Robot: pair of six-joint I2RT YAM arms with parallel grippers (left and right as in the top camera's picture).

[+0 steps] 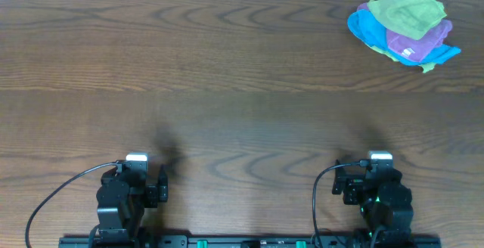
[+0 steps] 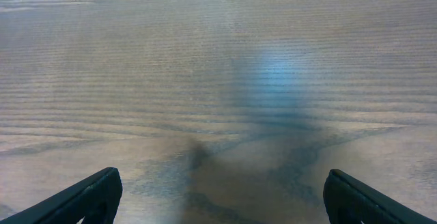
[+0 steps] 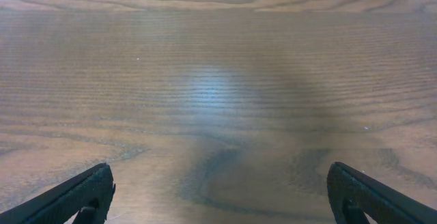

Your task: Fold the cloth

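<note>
The lime-green cloth point(image 1: 407, 12) lies crumpled on top of a small pile at the table's far right corner, seen whole only in the overhead view. My left gripper point(image 1: 153, 174) rests near the front edge at the left; in its wrist view the jaws point(image 2: 222, 195) are wide open over bare wood. My right gripper point(image 1: 370, 171) rests near the front edge at the right; its jaws point(image 3: 220, 191) are wide open over bare wood. Both grippers are empty and far from the cloth.
A purple cloth point(image 1: 423, 39) and a bright blue cloth point(image 1: 366, 29) lie under the green one in the same pile. The wooden table point(image 1: 227, 89) spreads between the arms and the pile. Black cables loop beside each arm base.
</note>
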